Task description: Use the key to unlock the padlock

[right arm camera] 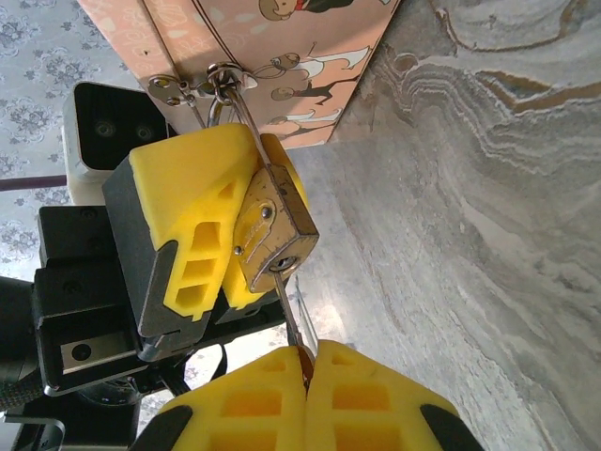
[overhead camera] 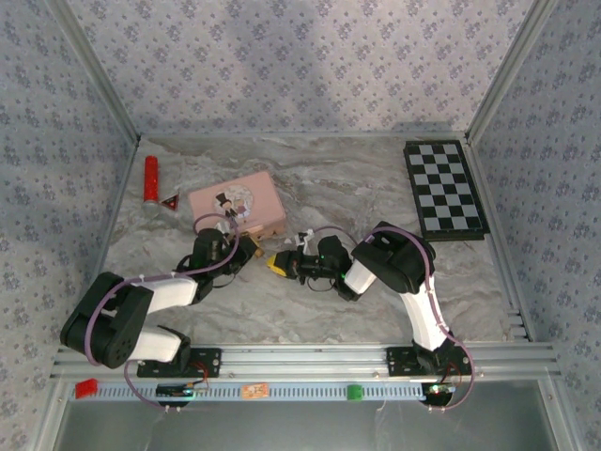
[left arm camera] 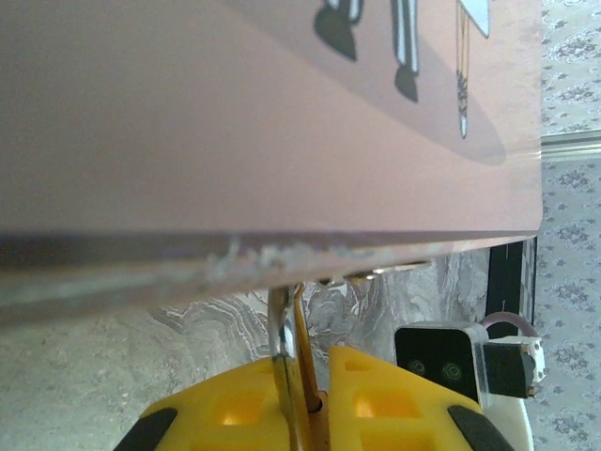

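Here we are at the lock. The padlock point(right arm camera: 274, 233) hangs by its thin shackle point(right arm camera: 233, 101) from the hasp on the near side of the pink tin point(right arm camera: 282, 47), which sits toward the far left of the counter point(right arm camera: 470, 235). The left fingers point(right arm camera: 192, 211) are clamped on the brass body, one pad on each flat face. The right fingers point(right arm camera: 366, 395) are pressed together on the key point(right arm camera: 289, 315), its slim blade running up to the keyhole and, by the look of it, just inside.

This is a small, light, stiff bit of metal, smooth-faced and likely slippery. It swings freely on that hasp, so the body needs pinning across its broad faces, and that is where the left grip sits. The key is thin and looks easy to bend or cock, so it wants a straight twist along its own line.

Room is tight: tin wall right above, both sets of fingers almost touching. The counter to the near right lies open, with the chessboard point(overhead camera: 444, 188) well apart at the far right edge.
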Robot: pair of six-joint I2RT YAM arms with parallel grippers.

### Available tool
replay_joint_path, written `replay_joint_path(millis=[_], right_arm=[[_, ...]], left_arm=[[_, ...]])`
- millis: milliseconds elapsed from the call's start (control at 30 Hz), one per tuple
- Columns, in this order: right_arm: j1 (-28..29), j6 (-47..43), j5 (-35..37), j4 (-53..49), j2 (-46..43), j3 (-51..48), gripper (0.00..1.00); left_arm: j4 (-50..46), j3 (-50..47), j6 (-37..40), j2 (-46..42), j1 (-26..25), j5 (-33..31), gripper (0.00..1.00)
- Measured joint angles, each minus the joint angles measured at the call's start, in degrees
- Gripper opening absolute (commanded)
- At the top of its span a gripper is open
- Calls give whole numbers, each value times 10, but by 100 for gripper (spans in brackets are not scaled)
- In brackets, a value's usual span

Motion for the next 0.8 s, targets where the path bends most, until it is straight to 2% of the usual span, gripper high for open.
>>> replay_joint_path(millis=[300,800], right_arm=[[-1,0,0,0,0,0,0],[-27,0,-5,0,0,0,0]], left_arm=[[80,-7,-13,36,-3,-6,2],[91,-7,-22,39,-3,-8,2]])
